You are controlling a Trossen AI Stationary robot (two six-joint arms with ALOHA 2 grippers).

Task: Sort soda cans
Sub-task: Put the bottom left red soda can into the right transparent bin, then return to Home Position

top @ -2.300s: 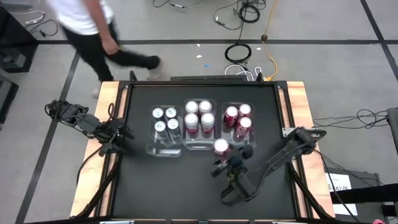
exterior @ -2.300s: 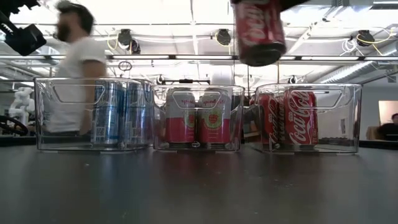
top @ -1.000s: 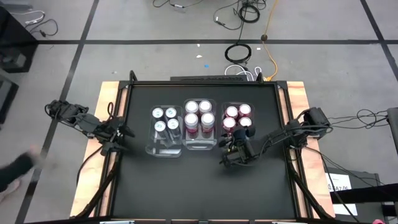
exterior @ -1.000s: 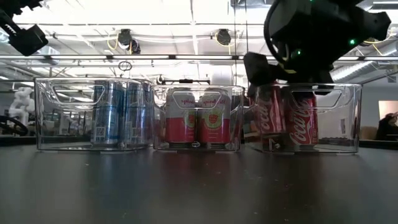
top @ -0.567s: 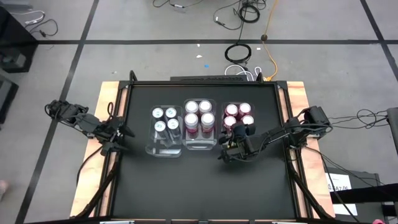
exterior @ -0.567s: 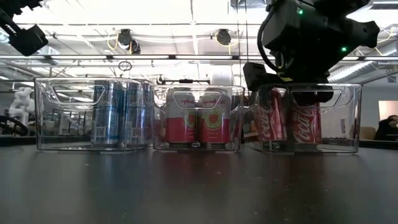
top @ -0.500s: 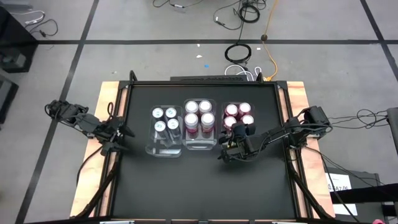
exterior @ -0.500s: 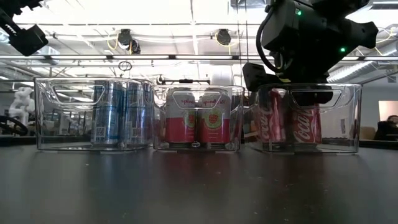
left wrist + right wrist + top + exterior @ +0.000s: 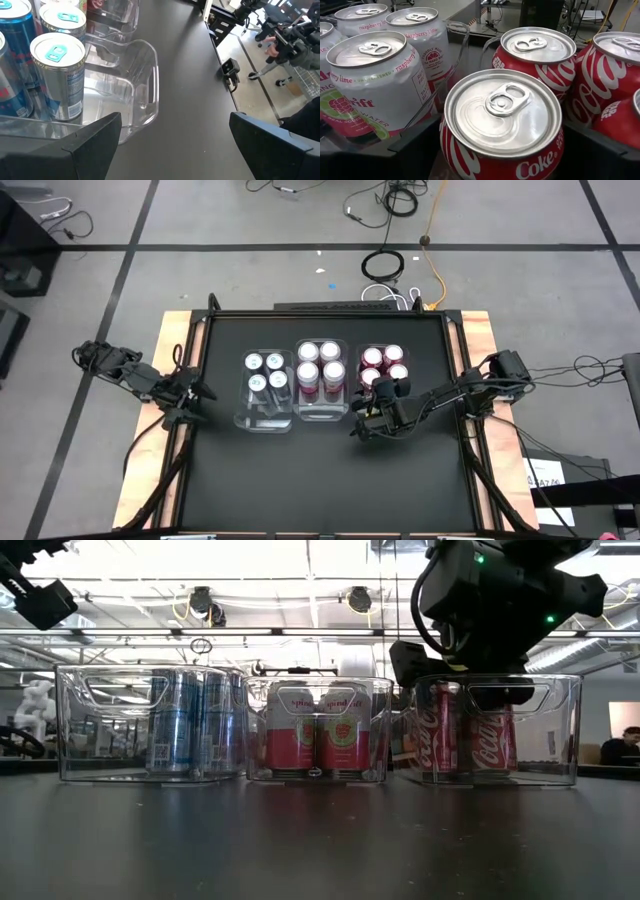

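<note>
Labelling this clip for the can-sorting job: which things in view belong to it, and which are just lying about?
Job:
- blue cans
- pink raspberry-lime cans
- red Coke cans
- three clear bins
- right gripper, open over the nearest Coke can
- left gripper, open at the table's left edge

Lying about:
- floor cables

The whole black rectangular worktop [image 9: 320, 470] and the grey floor around it are seen straight down from the overhead camera. From worktop height, a level look is taken by the low camera at three clear plastic rectangular bins [image 9: 495, 730] side by side, with the lit room behind; the same bins [image 9: 268, 390] are shared with the overhead view. The left wrist camera is aimed close across the bin of silver-topped teal-blue cans [image 9: 57, 75] toward the worktop's far edge. The right wrist camera is held very near above silver-topped red cola cans [image 9: 502, 125], with white-and-pink cans [image 9: 375, 80] just beside, also seen at low level [image 9: 320, 735].
</note>
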